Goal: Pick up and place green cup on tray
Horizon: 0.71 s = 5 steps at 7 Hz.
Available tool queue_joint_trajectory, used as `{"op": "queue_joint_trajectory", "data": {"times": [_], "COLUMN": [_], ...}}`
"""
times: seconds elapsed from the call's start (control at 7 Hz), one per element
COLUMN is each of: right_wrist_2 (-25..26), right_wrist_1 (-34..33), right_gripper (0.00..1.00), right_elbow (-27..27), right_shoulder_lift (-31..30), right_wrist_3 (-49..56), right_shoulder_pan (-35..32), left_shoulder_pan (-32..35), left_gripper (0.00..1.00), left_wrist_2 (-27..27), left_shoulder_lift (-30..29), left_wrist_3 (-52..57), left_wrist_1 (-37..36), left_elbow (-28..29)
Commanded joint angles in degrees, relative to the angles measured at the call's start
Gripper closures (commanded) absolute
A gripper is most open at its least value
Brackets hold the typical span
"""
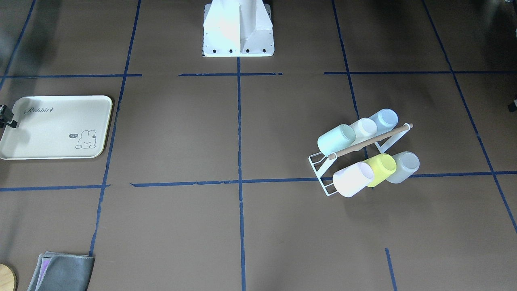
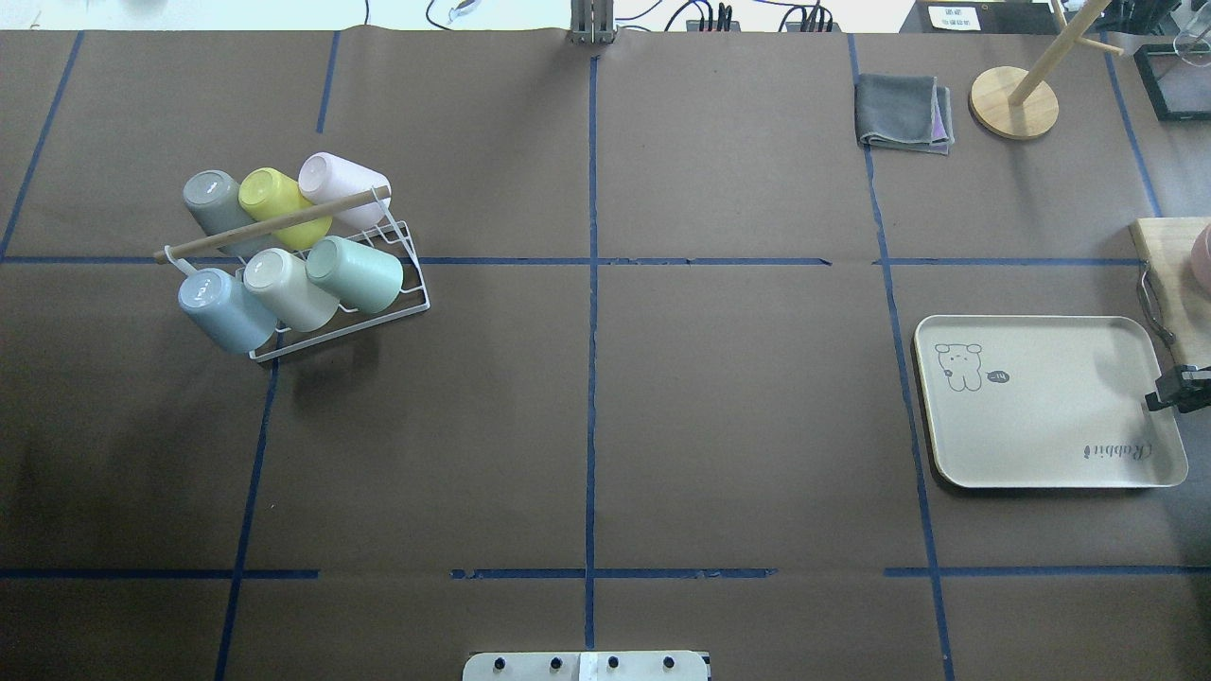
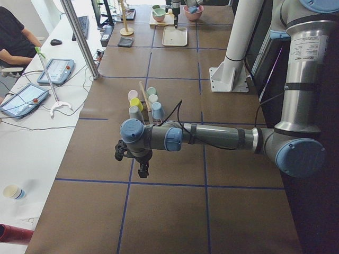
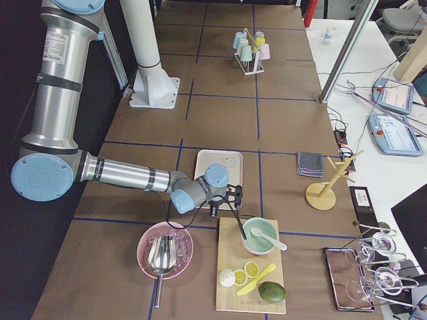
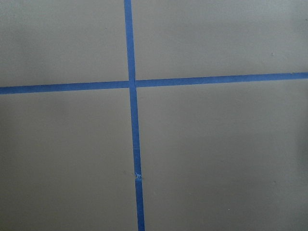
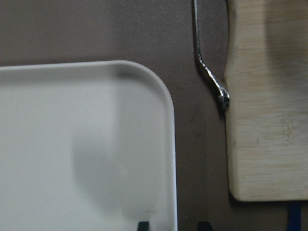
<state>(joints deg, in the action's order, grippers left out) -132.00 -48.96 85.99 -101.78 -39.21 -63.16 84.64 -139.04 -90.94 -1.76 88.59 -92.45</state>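
The green cup (image 2: 355, 274) lies on its side on a white wire rack (image 2: 416, 295) at the table's left in the overhead view, among other pastel cups. It also shows in the front view (image 1: 336, 138). The cream tray (image 2: 1041, 402) with "Rabbit" script lies empty at the table's right, and also shows in the front view (image 1: 52, 127). My right gripper (image 2: 1173, 390) is down at the tray's outer edge. Its fingertips (image 6: 142, 225) stand apart with the tray's rim between them. My left gripper (image 3: 132, 159) hangs over bare table beyond the rack. It is open.
The rack has a wooden handle (image 2: 270, 225) and holds pale blue (image 2: 222, 307), cream (image 2: 284, 287), grey, yellow-green (image 2: 274, 203) and pink cups. A wooden board (image 6: 267, 96) and a metal utensil handle (image 6: 208, 77) lie beside the tray. A grey cloth (image 2: 903, 113) and a wooden stand (image 2: 1014, 102) are at the far right.
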Motion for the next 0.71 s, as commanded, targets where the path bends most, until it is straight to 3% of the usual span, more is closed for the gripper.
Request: {"op": "queue_joint_trajectory", "data": {"times": [0.0,0.29,0.43,0.57], "right_wrist_2": [0.08,0.08,-0.1,-0.1], "right_wrist_1": [0.0,0.0,0.0,0.0], "right_gripper": [0.61,0.75,0.96,1.0], "right_elbow": [-0.38,-0.65,-0.65,-0.65], "right_shoulder_lift": [0.09,0.18,0.18,0.26], "right_wrist_3": [0.01,0.01,-0.08,0.01], "right_shoulder_pan": [0.05,0.05,0.05,0.05], "left_shoulder_pan": [0.0,0.0,0.0,0.0], "left_gripper": [0.0,0.0,0.0,0.0], "left_wrist_2": [0.0,0.0,0.0,0.0], "left_shoulder_lift": [-0.03,-0.03,-0.03,-0.03], "left_wrist_3": [0.0,0.0,0.0,0.0], "left_wrist_1": [0.0,0.0,0.0,0.0], "left_elbow": [0.07,0.07,0.07,0.07]}}
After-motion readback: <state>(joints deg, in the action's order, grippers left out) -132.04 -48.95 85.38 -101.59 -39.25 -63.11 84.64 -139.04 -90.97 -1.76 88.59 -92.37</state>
